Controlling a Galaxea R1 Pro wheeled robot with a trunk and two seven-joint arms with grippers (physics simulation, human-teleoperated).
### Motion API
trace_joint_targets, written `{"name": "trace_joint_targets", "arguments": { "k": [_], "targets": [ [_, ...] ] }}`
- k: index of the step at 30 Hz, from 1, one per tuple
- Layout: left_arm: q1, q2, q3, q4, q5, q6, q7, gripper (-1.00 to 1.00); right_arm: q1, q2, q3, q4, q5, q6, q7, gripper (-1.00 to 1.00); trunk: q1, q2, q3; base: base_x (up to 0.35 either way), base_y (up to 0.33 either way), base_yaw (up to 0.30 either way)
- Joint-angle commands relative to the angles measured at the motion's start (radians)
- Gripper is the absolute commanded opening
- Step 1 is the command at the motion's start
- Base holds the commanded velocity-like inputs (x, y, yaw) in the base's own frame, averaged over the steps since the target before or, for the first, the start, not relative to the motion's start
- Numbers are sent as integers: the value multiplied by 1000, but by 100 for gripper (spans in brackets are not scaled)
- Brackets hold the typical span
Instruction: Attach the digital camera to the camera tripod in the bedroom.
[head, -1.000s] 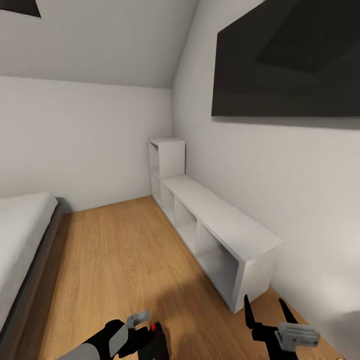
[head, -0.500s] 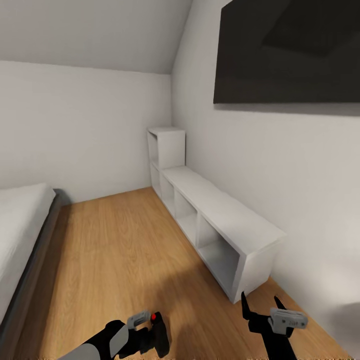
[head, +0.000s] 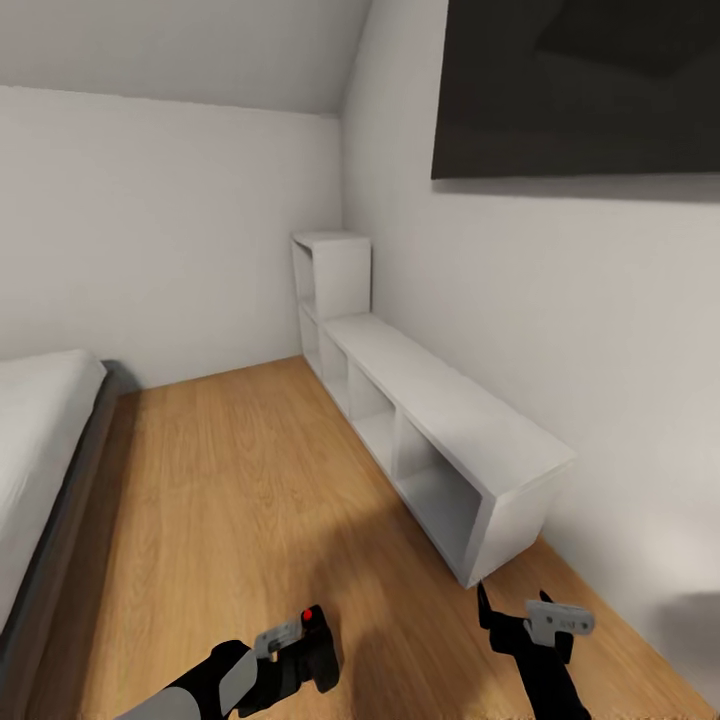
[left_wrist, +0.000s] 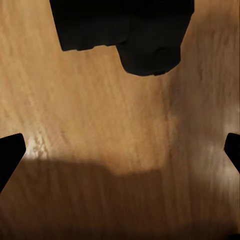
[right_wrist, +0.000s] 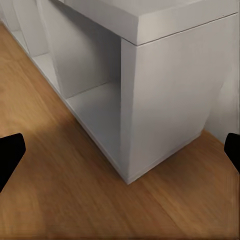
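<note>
The digital camera (head: 318, 650), black with a red button on top, stands on the wood floor at the tip of my left gripper (head: 300, 655), which is open and empty. In the left wrist view its black body (left_wrist: 135, 35) rests on the floor, and the fingertips (left_wrist: 10, 155) stand at the frame's sides. My right gripper (head: 510, 612) is open and holds nothing, low beside the near end of the white cube shelving (head: 470, 440). The camera tripod is out of view. This is the bedroom, with its black wall TV (head: 580, 90).
The grey-framed white bed (head: 40, 450) runs along the left. Light wood floor (head: 240, 470) lies between bed and shelving. The shelving's near corner (right_wrist: 165, 100) is close in front of the right gripper. A sloped white ceiling meets the far wall.
The whole head view has shifted: room features sit higher and I am closer to the shelving. Both grippers show more fully, the left holding nothing.
</note>
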Motion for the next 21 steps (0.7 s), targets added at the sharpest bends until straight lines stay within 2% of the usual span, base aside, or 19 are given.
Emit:
{"name": "trace_joint_targets", "arguments": {
  "k": [1, 21],
  "targets": [
    [0, 0, 2, -2, 3, 5, -1, 100, 0, 0, 0, -1, 0, 2, -6, 100, 0, -1, -5, 0, 0, 0],
    [0, -7, 6, -16, 3, 7, 1, 100, -1, 1, 0, -10, -2, 0, -9, 100, 9, -5, -82, 0, 0, -1]
  ]
}}
